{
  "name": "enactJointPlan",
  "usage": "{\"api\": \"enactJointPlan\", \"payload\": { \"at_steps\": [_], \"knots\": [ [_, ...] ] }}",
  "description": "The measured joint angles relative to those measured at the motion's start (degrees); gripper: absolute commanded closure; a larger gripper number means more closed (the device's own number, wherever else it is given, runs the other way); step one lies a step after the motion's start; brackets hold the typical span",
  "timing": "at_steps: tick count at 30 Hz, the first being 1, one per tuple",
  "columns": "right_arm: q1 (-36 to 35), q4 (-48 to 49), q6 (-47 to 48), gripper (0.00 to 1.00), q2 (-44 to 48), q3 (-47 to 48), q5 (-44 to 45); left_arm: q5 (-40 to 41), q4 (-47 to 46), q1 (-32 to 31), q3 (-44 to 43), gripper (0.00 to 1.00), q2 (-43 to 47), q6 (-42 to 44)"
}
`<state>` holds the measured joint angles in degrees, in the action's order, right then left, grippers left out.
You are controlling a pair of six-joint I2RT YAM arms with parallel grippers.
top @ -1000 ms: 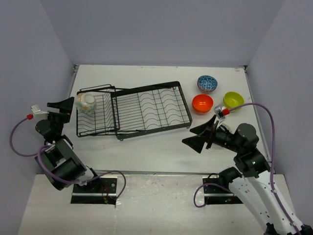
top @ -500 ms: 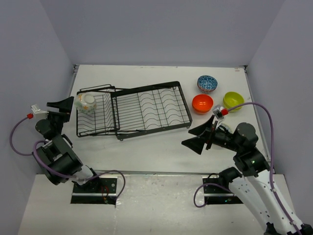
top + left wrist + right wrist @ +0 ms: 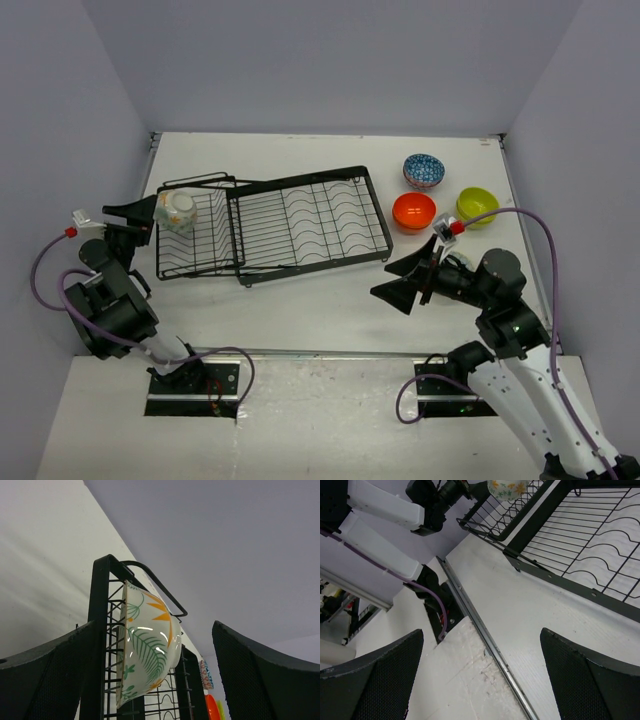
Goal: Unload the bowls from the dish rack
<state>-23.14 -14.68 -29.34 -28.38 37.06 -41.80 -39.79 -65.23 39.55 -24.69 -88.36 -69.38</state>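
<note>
The black wire dish rack (image 3: 290, 220) lies left of centre. A cream bowl with leaf and floral marks (image 3: 175, 210) stands on edge in its small basket section at the left end. My left gripper (image 3: 140, 220) is open and empty just left of that bowl, apart from it. In the left wrist view the bowl (image 3: 145, 645) shows between my open fingers, behind the rack's end bar (image 3: 97, 630). My right gripper (image 3: 382, 279) is open and empty over bare table, right of the rack. The orange (image 3: 414, 211), blue-patterned (image 3: 424, 170) and lime green (image 3: 477, 205) bowls sit on the table at the right. A pinkish bowl is in view under the blue-patterned one.
The right wrist view shows the rack's near edge (image 3: 580, 535), the cream bowl (image 3: 507, 489), the left arm (image 3: 385, 510) and the table's metal front edge (image 3: 485, 635). Grey walls close the table on three sides.
My left gripper has edged slightly right toward the rack's end, and its arm has shifted. The right arm and all the bowls have stayed put.
</note>
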Motion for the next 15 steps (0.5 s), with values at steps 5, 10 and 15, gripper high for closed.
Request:
{"api": "enactJointPlan", "payload": {
  "at_steps": [5, 10, 15],
  "knots": [
    [0.0, 0.13, 0.0, 0.01, -0.2, -0.02, -0.04, 0.15, 0.2, -0.02, 0.0, 0.05, 1.2, 0.0],
    [0.0, 0.17, 0.0, 0.01, -0.22, -0.02, -0.22, 0.22, 0.11, -0.22, 0.0, 0.05, 2.71, -0.02],
    [0.0, 0.2, 0.0, 0.01, -0.22, -0.04, -0.22, 0.24, 0.13, -0.44, 0.0, 0.05, 2.84, -0.04]
  ]
}}
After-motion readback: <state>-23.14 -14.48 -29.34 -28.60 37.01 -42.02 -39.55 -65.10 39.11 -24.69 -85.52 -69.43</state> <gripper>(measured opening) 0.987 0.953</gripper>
